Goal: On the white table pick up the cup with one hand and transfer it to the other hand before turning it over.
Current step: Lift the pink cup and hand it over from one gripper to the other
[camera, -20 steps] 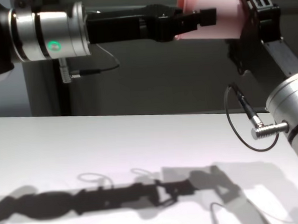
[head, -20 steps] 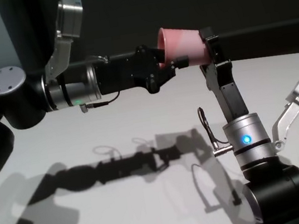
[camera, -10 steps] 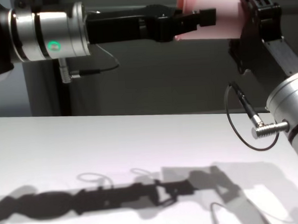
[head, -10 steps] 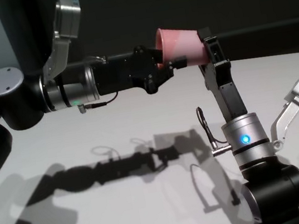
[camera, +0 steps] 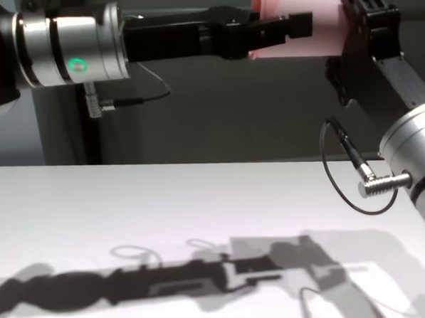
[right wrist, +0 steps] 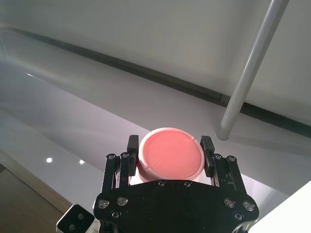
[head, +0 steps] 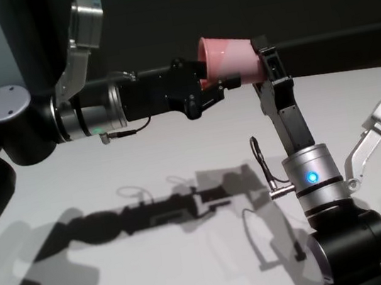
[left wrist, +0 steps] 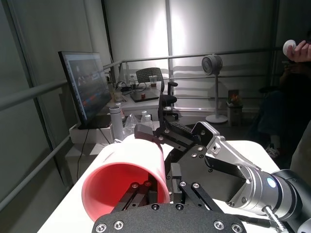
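I start with the white desk (head: pixel 141 150), which lies well below everything that matters; only the arms' shadows fall on it. Above it, both arms meet at the cup (head: pixel 232 61), which I take as my landmark. It hangs in the air on its side, rim toward the left arm, base toward the right arm.

The right claw (right wrist: pixel 167 154) reaches up to the cup from below and is clamped on its base end: in the right wrist view a finger presses each side of the pink bottom. I read that as a firm hold.

The left claw (camera: pixel 284 27) comes in level from the cup's rim side. One finger lies along the outside wall in the chest view, and the left wrist view shows another inside the mouth of the cup (left wrist: pixel 124 182). Its jaws are narrow, pinching the rim wall; they have begun to slacken.

My judgement: this is the handover, with both claws on the cup. The risk is in the release. If the left claw pulls away with its inner finger catching the rim, it could drag the tapered cup out of the right claw's shallow grip, and the cup would drop to the desk.
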You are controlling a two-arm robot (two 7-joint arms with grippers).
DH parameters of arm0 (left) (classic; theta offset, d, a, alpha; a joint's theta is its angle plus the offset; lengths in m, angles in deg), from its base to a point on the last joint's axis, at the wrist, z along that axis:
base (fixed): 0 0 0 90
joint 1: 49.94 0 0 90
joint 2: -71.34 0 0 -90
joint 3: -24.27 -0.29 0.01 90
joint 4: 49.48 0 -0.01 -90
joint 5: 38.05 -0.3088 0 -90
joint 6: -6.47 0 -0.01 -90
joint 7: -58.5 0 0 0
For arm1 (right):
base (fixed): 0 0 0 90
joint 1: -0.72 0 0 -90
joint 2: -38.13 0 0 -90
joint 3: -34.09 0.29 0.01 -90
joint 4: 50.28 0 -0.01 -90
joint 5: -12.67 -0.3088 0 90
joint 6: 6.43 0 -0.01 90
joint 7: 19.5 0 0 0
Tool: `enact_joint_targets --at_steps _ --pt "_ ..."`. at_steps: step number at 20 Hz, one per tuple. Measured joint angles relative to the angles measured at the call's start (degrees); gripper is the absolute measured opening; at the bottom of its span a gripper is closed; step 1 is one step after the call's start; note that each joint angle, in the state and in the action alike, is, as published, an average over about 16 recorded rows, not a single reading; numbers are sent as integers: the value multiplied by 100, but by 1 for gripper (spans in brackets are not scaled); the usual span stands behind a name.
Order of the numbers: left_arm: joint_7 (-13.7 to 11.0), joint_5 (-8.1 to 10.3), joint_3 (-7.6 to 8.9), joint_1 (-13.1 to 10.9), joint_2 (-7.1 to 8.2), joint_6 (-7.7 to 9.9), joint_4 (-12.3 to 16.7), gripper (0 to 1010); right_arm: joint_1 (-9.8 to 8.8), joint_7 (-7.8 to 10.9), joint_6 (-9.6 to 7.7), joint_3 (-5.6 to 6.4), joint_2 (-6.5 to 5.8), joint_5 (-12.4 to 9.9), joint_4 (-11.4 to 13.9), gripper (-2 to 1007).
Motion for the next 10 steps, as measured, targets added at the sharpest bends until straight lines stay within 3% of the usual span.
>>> enact_joint_targets --at_steps 10 --pt "15 2 4 -14 11 0 19 482 0 -2 -2 0 0 1 -1 737"
